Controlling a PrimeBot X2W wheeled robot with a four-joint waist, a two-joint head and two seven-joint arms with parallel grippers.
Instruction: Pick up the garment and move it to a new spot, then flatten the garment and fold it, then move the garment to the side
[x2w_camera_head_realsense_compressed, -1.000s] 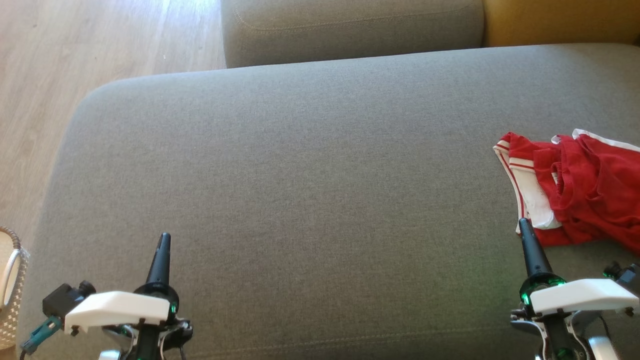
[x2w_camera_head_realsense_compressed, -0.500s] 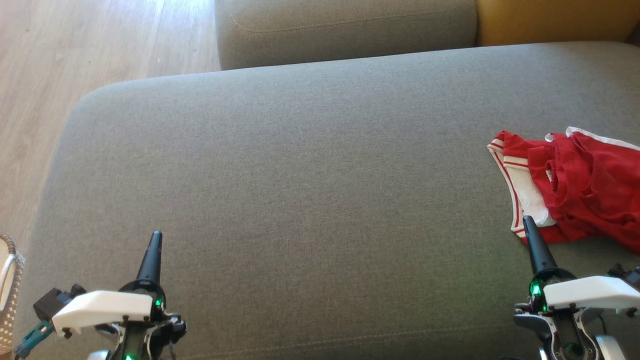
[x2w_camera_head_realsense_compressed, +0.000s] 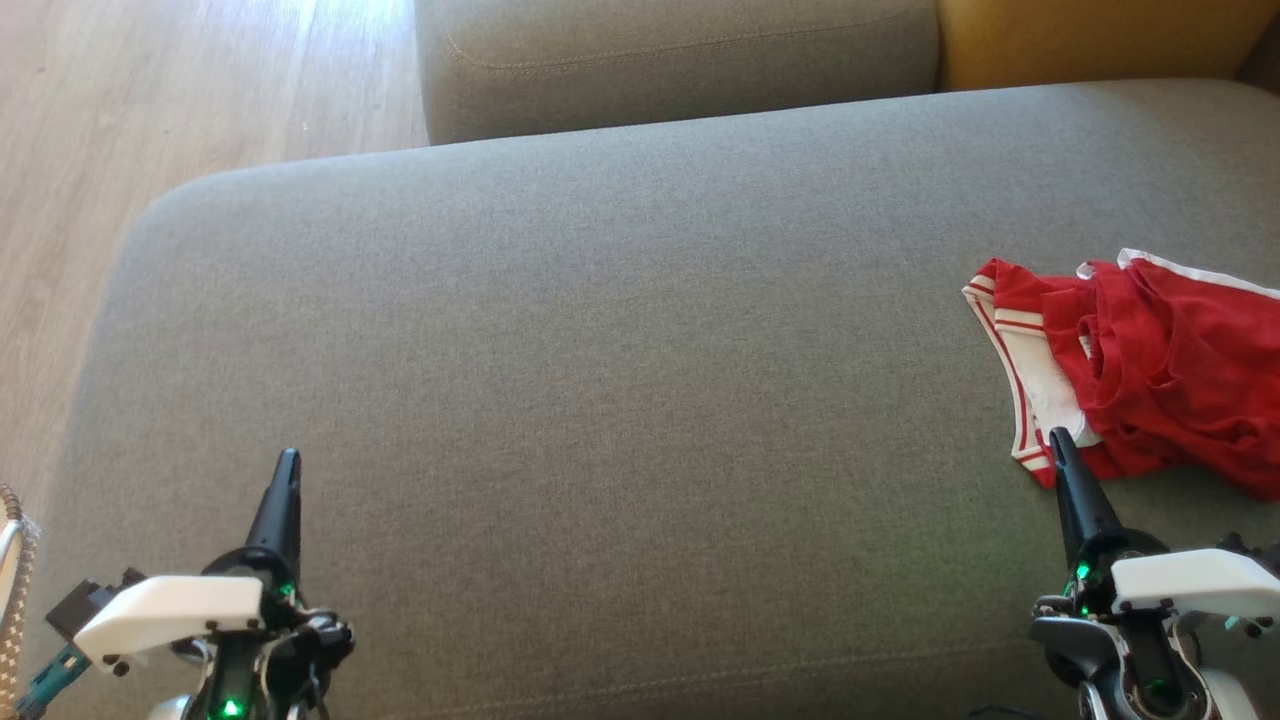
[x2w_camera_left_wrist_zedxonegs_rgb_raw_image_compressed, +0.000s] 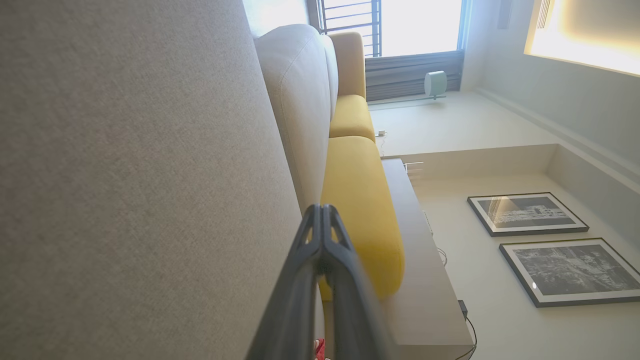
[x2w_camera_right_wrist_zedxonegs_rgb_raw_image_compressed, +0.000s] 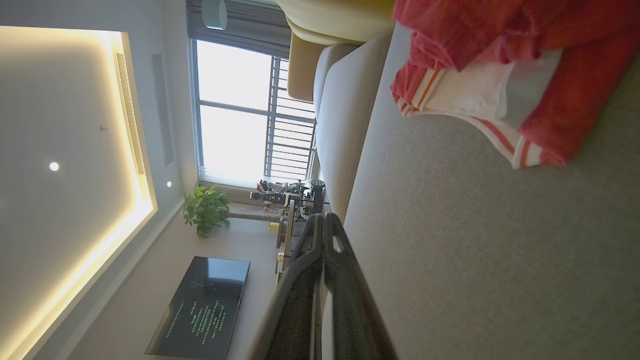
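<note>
The garment is a crumpled red piece with white trim and red stripes, lying at the right edge of the grey sofa cushion. In the right wrist view the garment fills the upper right. My right gripper is shut, empty, its tip just short of the garment's near left corner. My left gripper is shut and empty, low over the cushion's front left, far from the garment. Both wrist views show the fingers pressed together: the left gripper and the right gripper.
A grey back cushion and a yellow cushion lie beyond the seat. Wooden floor is at the left. A woven basket stands at the lower left edge. The seat's wide middle is bare fabric.
The head camera has drifted, shifting the whole picture left and up. Both grippers sit a little higher in frame, still shut. The garment has not been disturbed.
</note>
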